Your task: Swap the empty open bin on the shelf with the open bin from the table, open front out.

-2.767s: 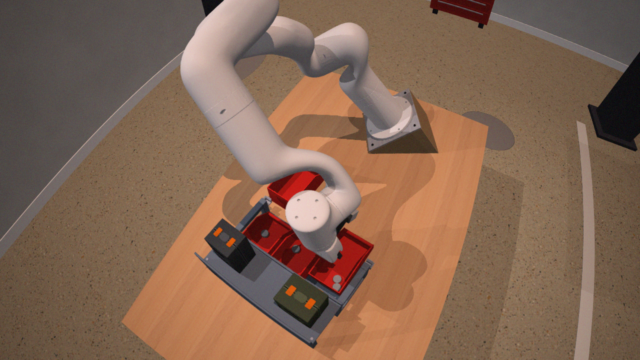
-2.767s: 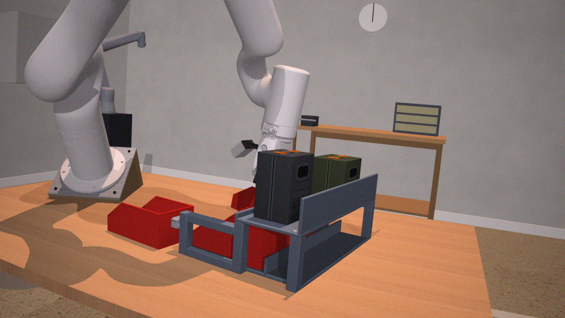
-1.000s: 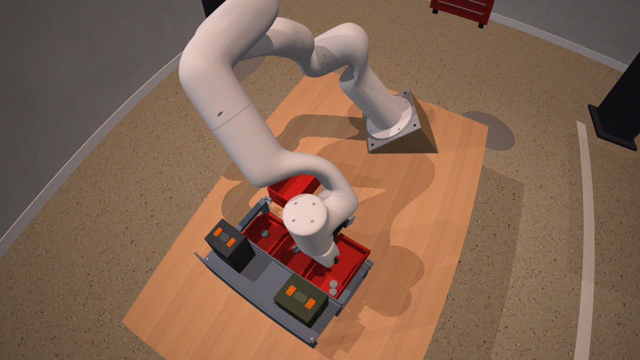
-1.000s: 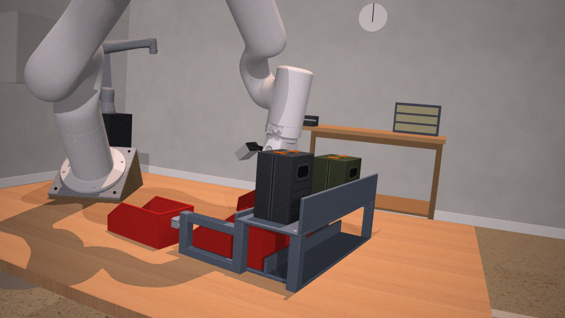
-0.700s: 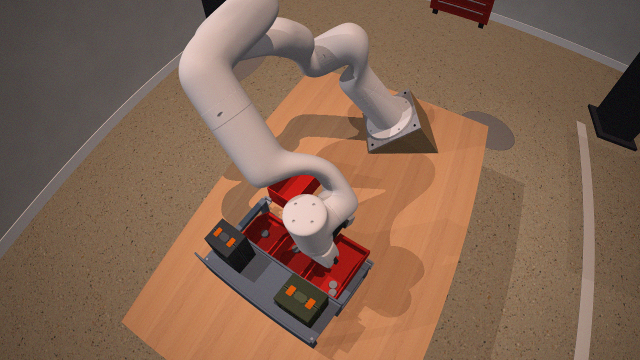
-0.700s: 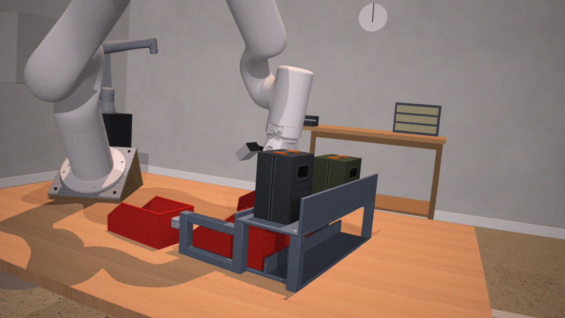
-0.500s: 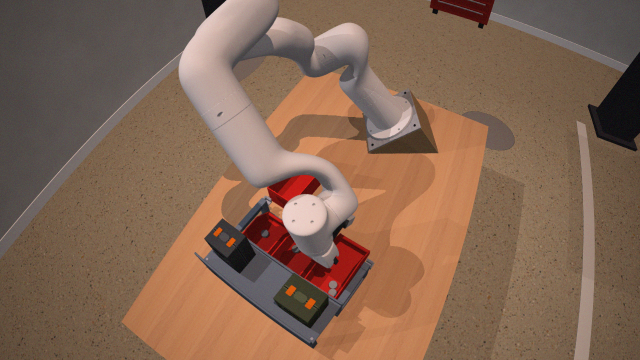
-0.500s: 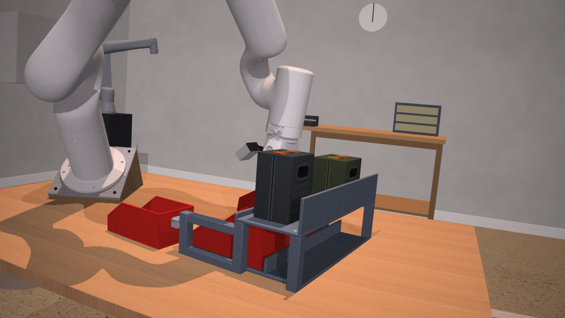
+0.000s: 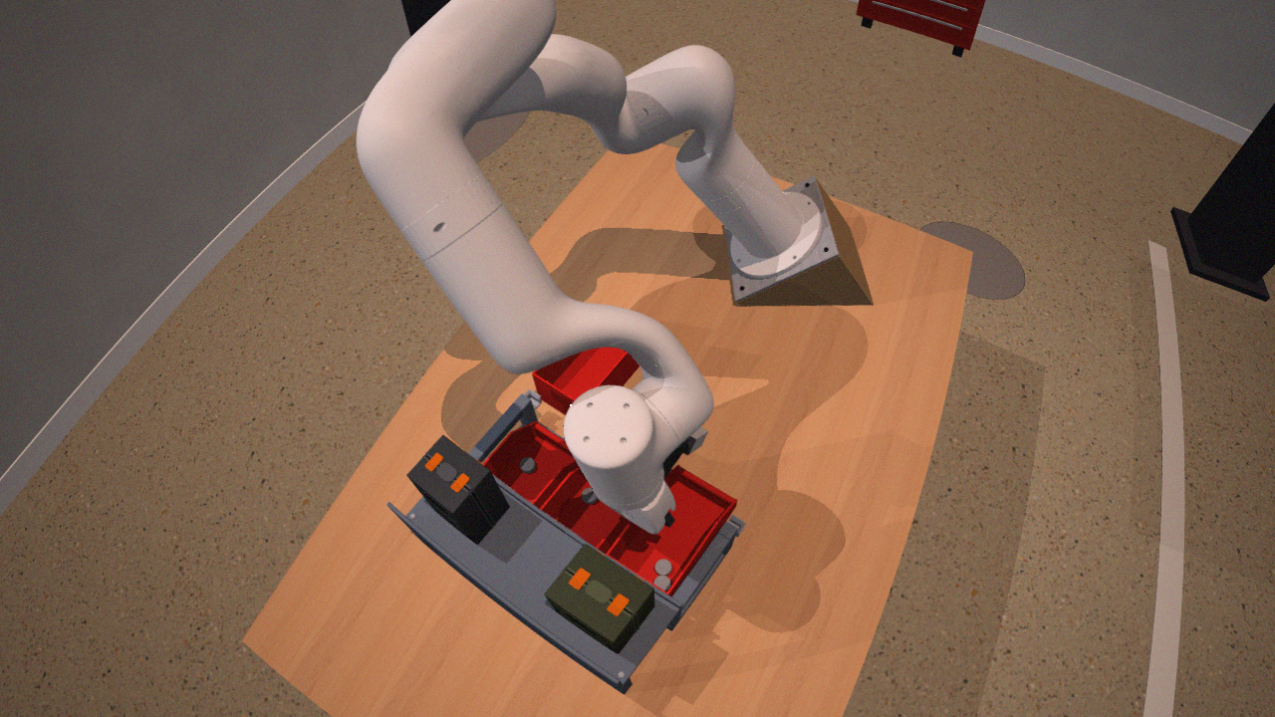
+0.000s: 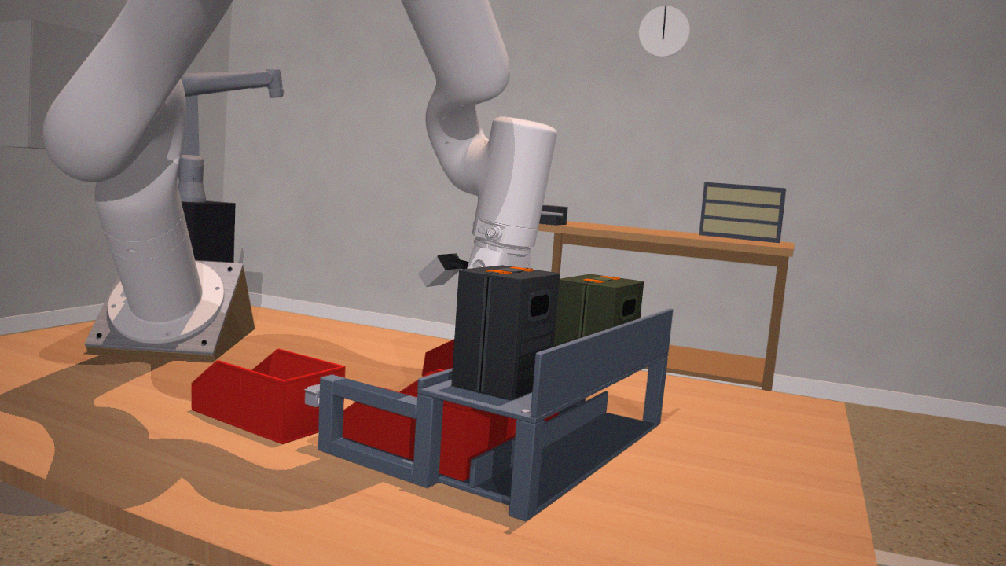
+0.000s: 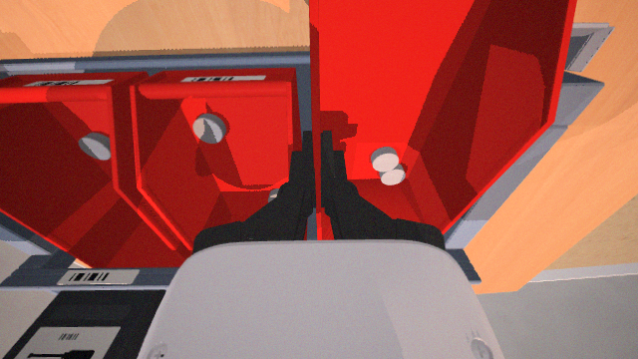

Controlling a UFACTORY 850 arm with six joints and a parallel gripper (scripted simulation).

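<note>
The white arm reaches down over the grey metal shelf (image 10: 597,351), its black-fingered gripper (image 11: 315,137) lowered into the row of bins at the shelf's open front. The jaws are pressed almost together, pinching the thin side wall of a red open plastic bin (image 11: 424,75) that sits in the end place of the shelf farthest from the black box. Two pale round discs (image 11: 386,162) lie in that bin, toward the shelf's rear board. In the wrist view its open front end rises across the shelf's front lip; whether its base rests on the shelf floor I cannot tell. Two more red bins (image 11: 214,150) fill the other places of the shelf, each holding a pale disc. The empty red open bin (image 10: 267,394) stands on its base on the wooden table top (image 10: 738,457), just in front of the shelf, near the shelf's corner post. On the shelf's top board stand a black box with orange clips (image 9: 458,486) and an olive-green box with orange clips (image 9: 599,596)
</note>
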